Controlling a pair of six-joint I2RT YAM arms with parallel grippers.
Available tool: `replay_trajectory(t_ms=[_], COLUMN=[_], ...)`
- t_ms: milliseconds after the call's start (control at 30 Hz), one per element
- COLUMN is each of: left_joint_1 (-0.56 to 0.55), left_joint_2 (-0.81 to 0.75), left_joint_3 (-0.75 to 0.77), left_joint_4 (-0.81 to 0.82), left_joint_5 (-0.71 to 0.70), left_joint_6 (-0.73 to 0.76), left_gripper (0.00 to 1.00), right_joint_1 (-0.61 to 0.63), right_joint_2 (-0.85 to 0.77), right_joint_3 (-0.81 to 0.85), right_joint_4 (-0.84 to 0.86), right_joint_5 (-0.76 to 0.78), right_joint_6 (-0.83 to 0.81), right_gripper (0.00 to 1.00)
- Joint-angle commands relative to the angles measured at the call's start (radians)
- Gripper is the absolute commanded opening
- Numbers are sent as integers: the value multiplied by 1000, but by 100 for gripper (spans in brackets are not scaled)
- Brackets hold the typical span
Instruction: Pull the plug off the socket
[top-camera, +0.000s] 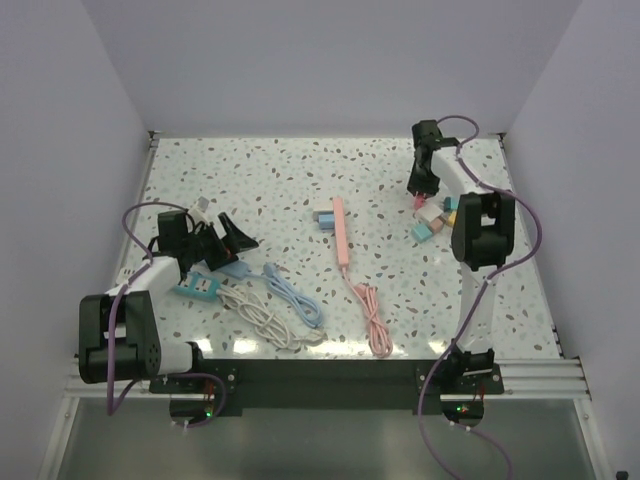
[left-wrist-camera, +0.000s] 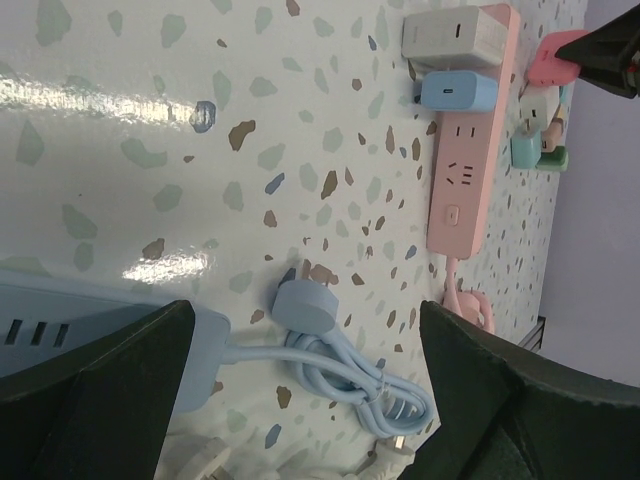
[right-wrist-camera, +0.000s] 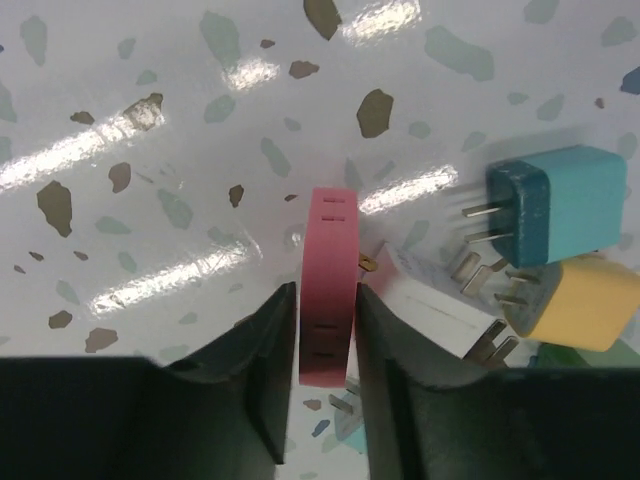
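The pink power strip (top-camera: 341, 232) lies mid-table, running near to far. A white charger (left-wrist-camera: 450, 35) and a blue charger (left-wrist-camera: 457, 92) are seated at its far end. At the far right my right gripper (top-camera: 420, 188) is pinched narrowly onto a flat pink plug (right-wrist-camera: 329, 290), which stands on edge on the table. Just right of it lie a loose teal charger (right-wrist-camera: 560, 205), a yellow charger (right-wrist-camera: 585, 300) and a white one I only partly see. My left gripper (top-camera: 228, 238) gapes fully wide and holds nothing. It hangs at the near left over a pale blue power strip (left-wrist-camera: 60, 320) and its coiled blue cable (top-camera: 295, 298). A white cable (top-camera: 262, 318) lies nearer. The speckled terrazzo table top (top-camera: 500, 290) sits between pale lilac walls (top-camera: 330, 60).
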Motion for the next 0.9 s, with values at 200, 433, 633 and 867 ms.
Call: replay_trajectory(t_ms=[200, 433, 633, 867], left_joint_1=[-4, -5, -5, -4], left_joint_2=[-17, -15, -17, -32], left_joint_3=[29, 29, 27, 11], left_joint_4=[-28, -16, -16, -13], left_joint_5=[-3, -4, -6, -10], left_joint_6=[45, 36, 32, 22], left_gripper=[100, 100, 100, 100], right_joint_1=[-31, 113, 277, 400], right_joint_2=[-156, -337, -399, -390], right_joint_3=[-11, -140, -259, -391], right_joint_4=[0, 62, 103, 168], right_joint_5=[-58, -246, -309, -289], right_joint_6=[-40, -111, -128, -134], right_gripper=[98, 98, 98, 96])
